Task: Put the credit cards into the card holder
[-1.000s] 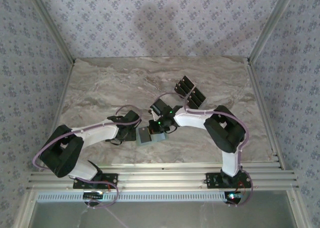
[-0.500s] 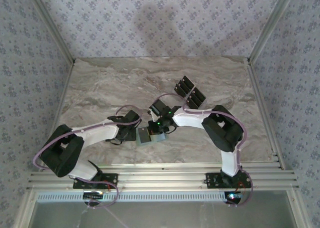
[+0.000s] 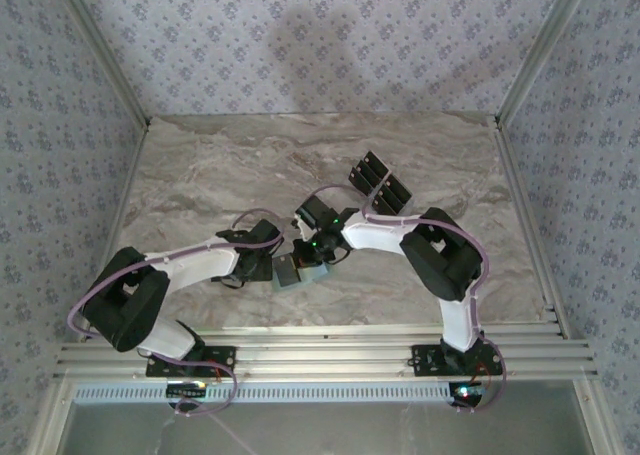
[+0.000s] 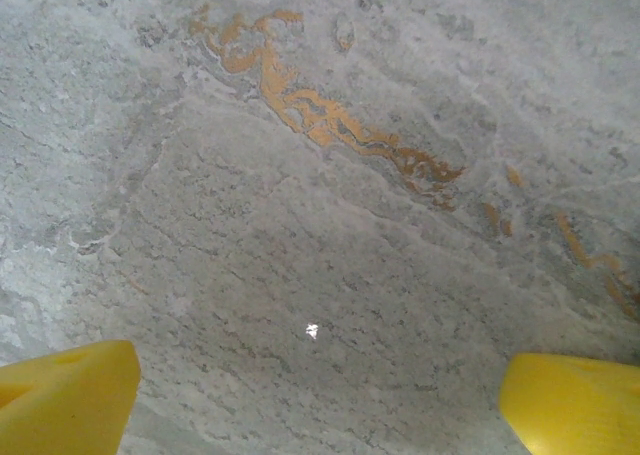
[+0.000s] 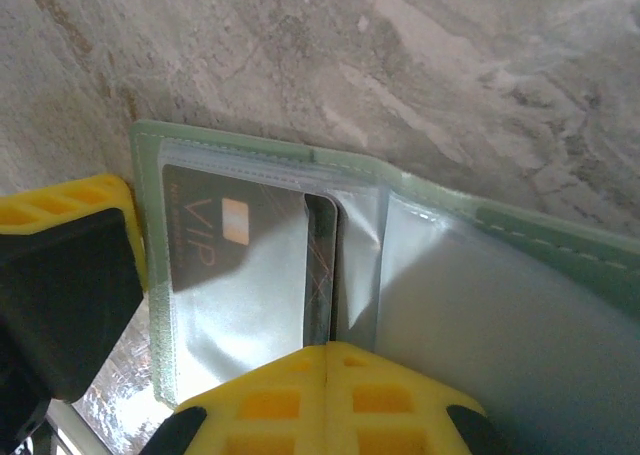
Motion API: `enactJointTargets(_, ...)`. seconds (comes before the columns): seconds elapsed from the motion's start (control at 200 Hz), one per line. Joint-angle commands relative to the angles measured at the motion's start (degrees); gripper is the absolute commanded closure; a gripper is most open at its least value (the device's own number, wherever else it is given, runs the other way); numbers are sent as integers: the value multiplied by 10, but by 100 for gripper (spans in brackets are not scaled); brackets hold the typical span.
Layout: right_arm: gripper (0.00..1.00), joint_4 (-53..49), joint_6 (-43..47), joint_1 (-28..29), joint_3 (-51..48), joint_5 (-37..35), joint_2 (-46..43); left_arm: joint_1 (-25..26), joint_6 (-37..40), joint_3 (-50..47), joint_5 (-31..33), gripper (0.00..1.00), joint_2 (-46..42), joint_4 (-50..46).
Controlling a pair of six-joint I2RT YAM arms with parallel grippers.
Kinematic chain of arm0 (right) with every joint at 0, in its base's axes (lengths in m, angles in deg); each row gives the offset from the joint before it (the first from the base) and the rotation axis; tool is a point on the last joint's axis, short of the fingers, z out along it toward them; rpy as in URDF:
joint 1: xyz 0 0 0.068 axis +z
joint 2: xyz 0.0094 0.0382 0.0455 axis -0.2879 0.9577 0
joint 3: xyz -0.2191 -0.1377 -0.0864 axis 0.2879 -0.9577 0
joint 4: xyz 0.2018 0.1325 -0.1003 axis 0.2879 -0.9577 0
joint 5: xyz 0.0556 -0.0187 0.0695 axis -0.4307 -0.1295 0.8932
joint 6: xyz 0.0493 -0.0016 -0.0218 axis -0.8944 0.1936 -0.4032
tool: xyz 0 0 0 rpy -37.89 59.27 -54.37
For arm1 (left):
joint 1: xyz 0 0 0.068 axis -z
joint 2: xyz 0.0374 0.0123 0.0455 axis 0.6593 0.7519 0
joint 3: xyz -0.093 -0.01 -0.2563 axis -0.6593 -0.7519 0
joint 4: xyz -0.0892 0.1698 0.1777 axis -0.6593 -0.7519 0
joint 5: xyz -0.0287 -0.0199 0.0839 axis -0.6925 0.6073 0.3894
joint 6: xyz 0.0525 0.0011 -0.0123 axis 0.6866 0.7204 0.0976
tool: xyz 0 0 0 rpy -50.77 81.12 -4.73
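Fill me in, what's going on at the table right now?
The right end effector is shut, its tips down at the open card holder, where one black credit card marked VIP sits in a clear pocket. The left end effector is open over bare table beside the holder, holding nothing. The other credit cards lie in a cluster farther back on the table, not yet loaded.
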Motion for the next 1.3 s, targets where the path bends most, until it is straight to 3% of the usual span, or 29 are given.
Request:
enactJointTargets(0.0,100,-4,13,13,24,35,10,-1,-6,-12,-34,1,56,116)
enactJointTargets(0.275,99,-7,12,11,16,26,-13,0,-5,-4,-33,1,60,118)
enactJointTargets(0.59,74,6,-2,-15,-41,1,-87,-2,16,14,-21,1,62,128)
enactJointTargets(0.844,62,-22,8,-41,-79,-49,-149,-6,52,50,-19,0,67,118)
enactJointTargets(1.054,54,-70,45,-50,-85,-120,-192,-28,69,51,-2,0,-7,66)
enactJointTargets(1.294,53,-102,79,-51,-68,-146,-179,-39,48,39,-23,0,-119,28)
